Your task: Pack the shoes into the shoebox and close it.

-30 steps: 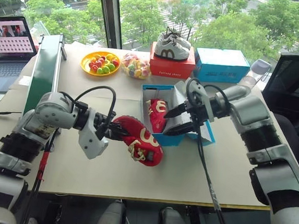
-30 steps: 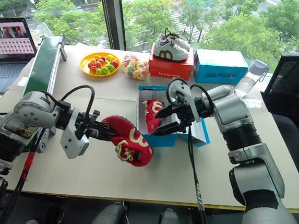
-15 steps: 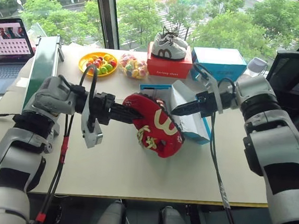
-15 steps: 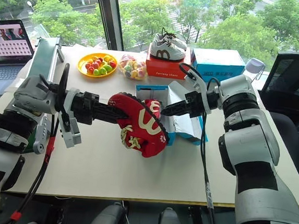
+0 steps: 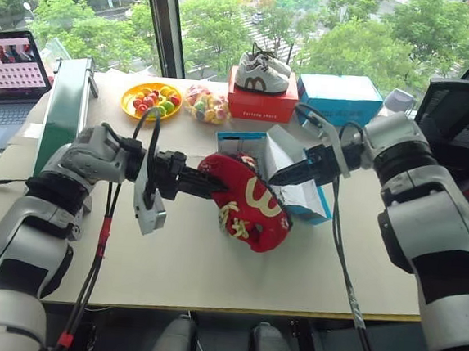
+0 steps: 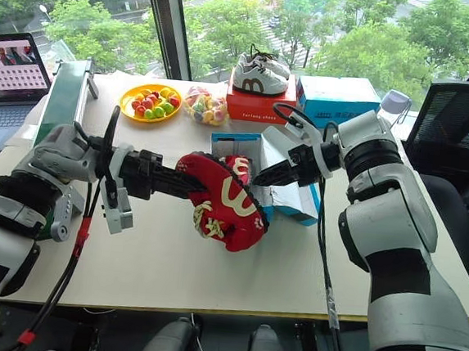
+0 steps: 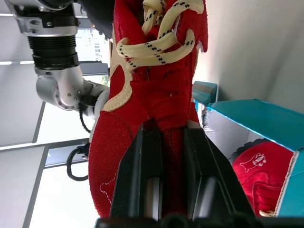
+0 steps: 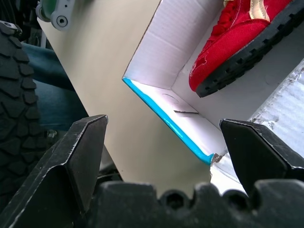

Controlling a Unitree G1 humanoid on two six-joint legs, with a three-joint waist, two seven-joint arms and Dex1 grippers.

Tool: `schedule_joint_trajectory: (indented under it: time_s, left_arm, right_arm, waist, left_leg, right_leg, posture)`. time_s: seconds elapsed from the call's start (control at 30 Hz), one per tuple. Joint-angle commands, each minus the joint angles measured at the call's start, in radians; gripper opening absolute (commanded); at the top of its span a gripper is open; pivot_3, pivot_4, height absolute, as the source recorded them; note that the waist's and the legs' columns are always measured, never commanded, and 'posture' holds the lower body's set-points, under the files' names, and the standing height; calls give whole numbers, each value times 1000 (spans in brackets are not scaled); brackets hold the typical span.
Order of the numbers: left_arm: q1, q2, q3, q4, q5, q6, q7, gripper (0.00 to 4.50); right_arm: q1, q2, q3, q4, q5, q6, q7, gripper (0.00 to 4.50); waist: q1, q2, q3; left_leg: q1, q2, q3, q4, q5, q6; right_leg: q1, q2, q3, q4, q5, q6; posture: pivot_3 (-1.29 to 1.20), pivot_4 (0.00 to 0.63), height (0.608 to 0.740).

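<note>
Left end effector (image 5: 197,180) clamps small red lace-up shoe (image 5: 248,209) above bright blue cardboard shoebox (image 5: 298,199); right end effector (image 5: 288,174) wide, hovering empty near it.

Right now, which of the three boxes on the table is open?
The near blue shoebox, between the grippers, with a red shoe inside. The red box under the white sneakers and the far blue box are shut.

Beige flat counter (image 5: 169,260) by the window, pretty cluttered at the back: a yellow plate of coloured candies (image 5: 151,99), a clear bag of sweets (image 5: 207,103), a red cardboard box (image 5: 262,102) and a plain-topped blue box (image 5: 340,98). The open bright blue shoebox (image 5: 291,185) sits mid-counter, and a laptop (image 5: 9,74) is off at the left.
</note>
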Motion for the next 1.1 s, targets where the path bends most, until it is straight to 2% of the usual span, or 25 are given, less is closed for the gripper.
schedule_joint_trajectory:
  time_s: [0.03, 0.23, 0.47, 0.67, 0.9, 1.0, 1.1]
  left_arm:
    - [-20, 25, -11, -4, -11, 0, 38, 377]
    - [-8, 23, -44, 4, -3, 29, 50, 377]
    - [0, 15, -57, -1, 1, 39, 68, 377]
    - [-20, 1, -50, 11, 7, 38, 82, 377]
    - [-26, 0, -43, 20, 23, 39, 89, 377]
    - [-27, 3, -36, 24, 32, 42, 93, 344]
    - [-29, -6, -18, 29, 48, 52, 105, 344]
  right_arm:
    - [-43, -42, 44, -68, 104, 64, 54, 4500]
    - [-60, -103, 162, -252, 325, 197, 54, 4500]
    - [-40, -159, 214, -536, 559, 379, 54, 4500]
    - [-25, -155, 241, -599, 606, 419, 54, 4500]
    - [-5, -103, 237, -520, 563, 384, 54, 4500]
    - [-13, -93, 228, -497, 553, 382, 54, 3838]
    - [-17, -79, 219, -473, 539, 376, 54, 2782]
  waist:
    - [0, 0, 0]
    - [-4, 0, 0]
    - [-12, 0, 0]
    - [-12, 0, 0]
    - [-12, 0, 0]
    - [-14, 0, 0]
    - [-15, 0, 0]
  left_leg:
    - [0, 0, 0, 0, 0, 0]
    - [0, 0, 0, 1, 0, 0]
    - [-1, 0, -2, 2, 0, 0]
    - [-1, 0, -2, 5, 0, 0]
    - [-1, 0, -2, 7, 0, 0]
    - [-1, 0, -2, 7, 0, 0]
    - [-1, 0, -2, 8, 0, 0]
  right_leg:
    - [0, 0, 0, 0, 0, 0]
    - [0, 0, 0, 1, 0, 0]
    - [0, 0, 0, 0, 0, 0]
    - [1, 0, 0, 2, 0, 0]
    - [0, 0, 0, 6, 0, 0]
    - [0, 0, 0, 7, 0, 0]
    - [0, 0, 0, 7, 0, 0]
  posture:
    - [0, 150, 730]
    - [0, 150, 730]
    - [0, 150, 730]
    - [0, 150, 730]
    - [0, 150, 730]
    - [0, 150, 730]
    - [0, 150, 730]
